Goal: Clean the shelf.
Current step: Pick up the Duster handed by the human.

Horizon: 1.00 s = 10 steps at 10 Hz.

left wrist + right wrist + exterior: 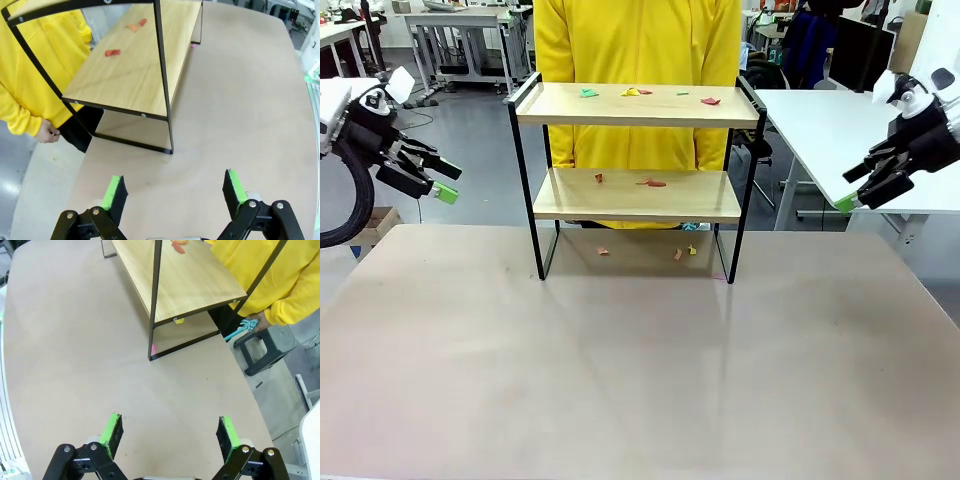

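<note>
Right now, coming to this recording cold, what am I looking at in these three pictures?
Two robot arms share a table with a person in a yellow top. The front picture looks across the table from between the arms; the other two look from each wrist along that gripper's fingers. The left gripper and right gripper are both open and hold nothing. On the table stands a two-tier shelf; small coloured scraps lie on both boards and on the table beneath it. The person's hand holds a teal object, too small to identify.
</note>
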Motion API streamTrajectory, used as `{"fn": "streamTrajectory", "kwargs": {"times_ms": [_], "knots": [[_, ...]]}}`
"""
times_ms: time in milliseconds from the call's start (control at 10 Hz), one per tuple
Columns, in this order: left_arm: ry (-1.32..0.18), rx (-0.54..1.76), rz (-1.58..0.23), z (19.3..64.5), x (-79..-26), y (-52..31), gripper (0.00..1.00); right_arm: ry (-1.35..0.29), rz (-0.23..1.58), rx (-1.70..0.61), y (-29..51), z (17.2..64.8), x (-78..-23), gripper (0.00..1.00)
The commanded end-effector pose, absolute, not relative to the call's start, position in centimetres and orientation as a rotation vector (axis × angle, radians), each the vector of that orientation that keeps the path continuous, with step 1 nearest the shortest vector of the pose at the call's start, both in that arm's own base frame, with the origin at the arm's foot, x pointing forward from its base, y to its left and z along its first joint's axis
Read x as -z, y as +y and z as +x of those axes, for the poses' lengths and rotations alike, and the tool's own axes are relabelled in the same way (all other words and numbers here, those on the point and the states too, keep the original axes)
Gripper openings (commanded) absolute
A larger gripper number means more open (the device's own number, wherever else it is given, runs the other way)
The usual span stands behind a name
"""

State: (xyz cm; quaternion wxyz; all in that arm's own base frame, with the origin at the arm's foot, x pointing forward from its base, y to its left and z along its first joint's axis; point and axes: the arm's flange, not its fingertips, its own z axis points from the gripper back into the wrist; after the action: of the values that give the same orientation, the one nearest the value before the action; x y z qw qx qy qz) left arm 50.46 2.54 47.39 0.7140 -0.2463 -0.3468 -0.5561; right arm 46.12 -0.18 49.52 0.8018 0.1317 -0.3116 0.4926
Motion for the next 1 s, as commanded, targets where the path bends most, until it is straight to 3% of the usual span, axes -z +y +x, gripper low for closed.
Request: {"fn": "streamTrajectory", "kwargs": {"times_ms": [0,100,300,500,900], "knots": [[-0.766,1.179,-0.611,55.3,-47.2,3.5,1.00,-0.670,0.284,-1.057,-0.1,46.2,-49.5,1.00],[-0.753,1.153,-0.714,59.4,-46.4,5.1,1.00,-0.744,0.379,-1.057,-2.2,50.9,-48.9,1.00],[-0.805,1.230,-0.888,63.6,-44.3,7.5,1.00,-0.818,0.583,-1.085,-6.2,55.8,-45.9,1.00],[-0.928,1.309,-1.020,65.4,-41.6,9.5,1.00,-0.936,0.760,-1.117,-10.1,58.2,-42.3,1.00],[-1.108,1.372,-1.126,65.2,-36.5,10.9,1.00,-1.130,0.900,-1.096,-14.4,59.2,-37.6,1.00]]}}
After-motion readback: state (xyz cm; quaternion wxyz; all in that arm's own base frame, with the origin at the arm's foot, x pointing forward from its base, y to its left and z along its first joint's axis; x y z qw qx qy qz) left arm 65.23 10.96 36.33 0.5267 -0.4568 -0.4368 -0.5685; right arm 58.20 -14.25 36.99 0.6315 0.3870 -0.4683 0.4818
